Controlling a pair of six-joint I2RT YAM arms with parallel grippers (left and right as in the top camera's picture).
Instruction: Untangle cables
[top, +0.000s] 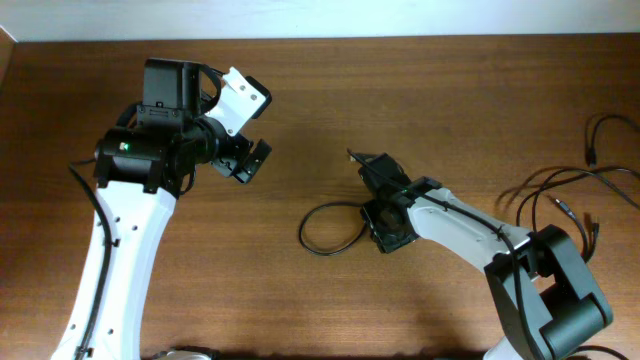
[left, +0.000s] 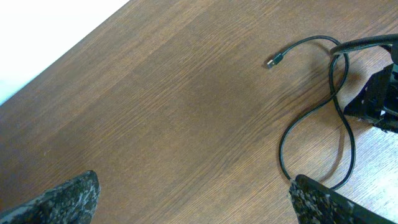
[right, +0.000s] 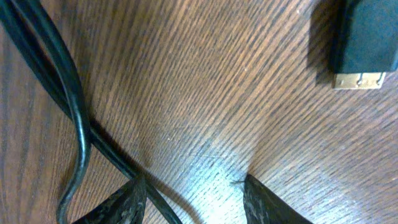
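Note:
A thin black cable lies in a loose loop at mid table, its plug pointing up-left. My right gripper is open and low over this cable. In the right wrist view the cable runs past the inner edge of the left fingertip, the gripper has bare wood in its gap, and the metal-tipped plug lies ahead. My left gripper is open and empty, raised at upper left. Its wrist view shows its fingers wide apart, the loop and the plug.
More thin black cables lie in loose loops by the table's right edge, next to the right arm's base. The right gripper also shows at the right edge of the left wrist view. The wooden table ends at the back.

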